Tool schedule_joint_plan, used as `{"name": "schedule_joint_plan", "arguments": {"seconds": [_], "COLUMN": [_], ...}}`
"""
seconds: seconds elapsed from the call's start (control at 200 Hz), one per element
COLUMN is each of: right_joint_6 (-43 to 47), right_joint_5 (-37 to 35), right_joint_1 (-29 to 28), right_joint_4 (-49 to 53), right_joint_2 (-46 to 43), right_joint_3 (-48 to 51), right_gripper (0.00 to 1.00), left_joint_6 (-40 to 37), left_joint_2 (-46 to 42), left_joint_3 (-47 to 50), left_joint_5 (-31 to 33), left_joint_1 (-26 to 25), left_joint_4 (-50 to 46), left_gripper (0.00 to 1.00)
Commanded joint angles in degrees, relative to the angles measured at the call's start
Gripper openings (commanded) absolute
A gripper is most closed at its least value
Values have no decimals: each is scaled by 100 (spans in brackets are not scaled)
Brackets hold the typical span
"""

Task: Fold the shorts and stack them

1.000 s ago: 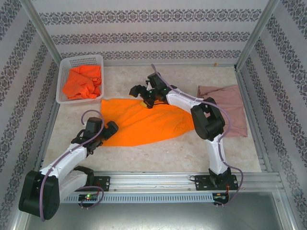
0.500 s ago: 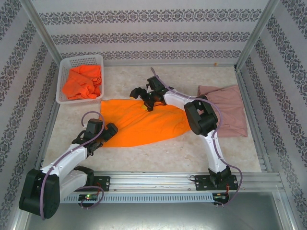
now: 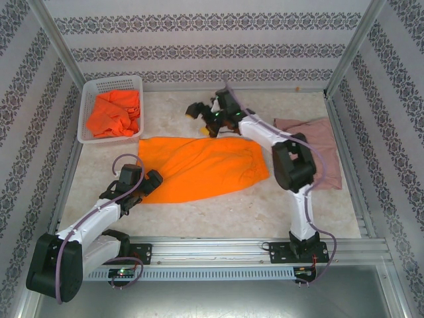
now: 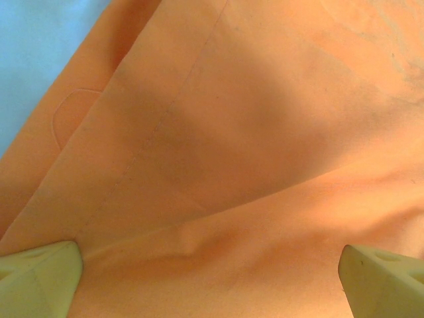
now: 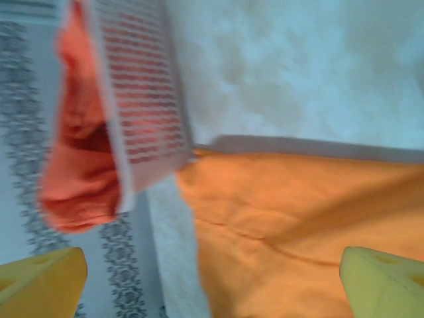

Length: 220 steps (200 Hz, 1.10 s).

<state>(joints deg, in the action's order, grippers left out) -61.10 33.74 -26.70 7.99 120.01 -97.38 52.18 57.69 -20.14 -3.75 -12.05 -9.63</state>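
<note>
The left claw (image 3: 147, 182) stands wide open. Its pale, wedge-shaped fingertips (image 4: 36, 278) are spread far apart low over the near left edge of the orange shorts (image 3: 202, 169), and whether they touch the cloth cannot be told. Between them the fabric is smooth and matte, crossed by a stitched seam and one soft ridge. The right claw (image 3: 204, 114) is open as well, yellow fingertips (image 5: 384, 285) apart with nothing between them. It is raised over bare bench (image 3: 265, 212) just past the shorts' far edge. The orange shorts lie flat in the middle of the bench as a broad, lightly wrinkled shape with a straight far edge and a curved near one. The white basket (image 3: 112, 83) sits in the far left corner against the wall, its perforated side just beside the shorts' far left corner. It holds a heap (image 3: 116, 114) of crumpled orange cloth. The pink shorts (image 3: 321, 152) lie folded by the right wall, their left part hidden behind the right arm. Pale marbled bench lies bare along the near side and the far wall.
</note>
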Motion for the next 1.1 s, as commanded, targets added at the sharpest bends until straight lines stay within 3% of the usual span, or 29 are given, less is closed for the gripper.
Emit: {"name": "schedule_joint_plan", "arguments": {"seconds": [0.0, 0.13, 0.29, 0.44, 0.54, 0.684, 0.839, 0.914, 1.094], "right_joint_6": [458, 1532, 3345, 4688, 5192, 5271, 4751, 4458, 4128], "right_joint_5": [-58, -269, -433, -191, -297, -348, -362, -306, -156], "right_joint_1": [365, 824, 1381, 1809, 1914, 1986, 2255, 2415, 2670], "right_joint_4": [-164, 550, 844, 1012, 835, 1005, 1190, 1255, 1477], "right_joint_2": [-1135, -2058, -3252, -4141, -4671, -5066, -5237, -5292, -5268], "right_joint_3": [229, 696, 1918, 3114, 3919, 4265, 4404, 4467, 4577], "right_gripper": [98, 98, 98, 98, 98, 98, 98, 98, 98], "left_joint_6": [53, -114, -928, -1441, -1411, -1565, -1270, -1194, -1023], "left_joint_2": [18, -53, -437, -533, -207, 713, 2080, 2736, 4410], "left_joint_3": [130, -43, -853, -1801, -2315, -3227, -4079, -4509, -5689], "left_joint_5": [216, 180, -198, -1018, -1828, -2210, -2646, -2677, -2936], "left_joint_1": [-16, -16, -4, -31, -151, -807, -1633, -1999, -2567], "left_joint_4": [-74, -175, -501, -467, 42, 465, 1197, 1457, 1629], "left_gripper": [100, 100, 100, 100, 94, 85, 65, 61, 47]}}
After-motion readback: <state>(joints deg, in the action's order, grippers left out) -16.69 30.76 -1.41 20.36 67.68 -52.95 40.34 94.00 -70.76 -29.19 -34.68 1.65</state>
